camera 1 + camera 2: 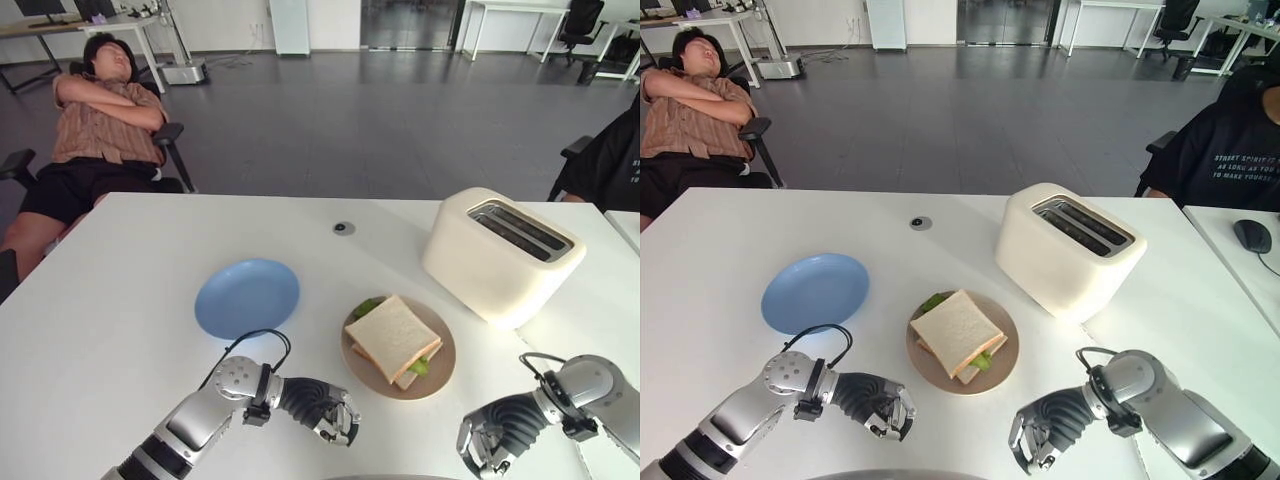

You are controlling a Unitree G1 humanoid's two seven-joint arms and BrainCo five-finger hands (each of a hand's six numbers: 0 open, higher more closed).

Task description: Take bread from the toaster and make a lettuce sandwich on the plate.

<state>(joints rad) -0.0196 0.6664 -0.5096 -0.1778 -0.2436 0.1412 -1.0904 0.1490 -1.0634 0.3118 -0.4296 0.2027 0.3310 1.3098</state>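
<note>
Sandwich lies flat on the brown plate, just ahead between left hand and right hand, one corner pointing back toward them. Both hands are curled and empty.

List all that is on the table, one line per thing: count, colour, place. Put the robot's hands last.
table: one, white, under everything
toaster: one, cream, far right of the table
blue plate: one, light blue, left of centre, nothing on it
brown plate: one, brown, centre, before the toaster
sandwich: one, white bread, on the brown plate
lettuce: green, peeking from between the slices
round insert: one, grey, set in the tabletop at the far middle
mouse: one, dark, on the neighbouring desk at right
left hand: dark fingers curled, empty, near the brown plate's left
right hand: dark fingers curled, empty, near right
</note>
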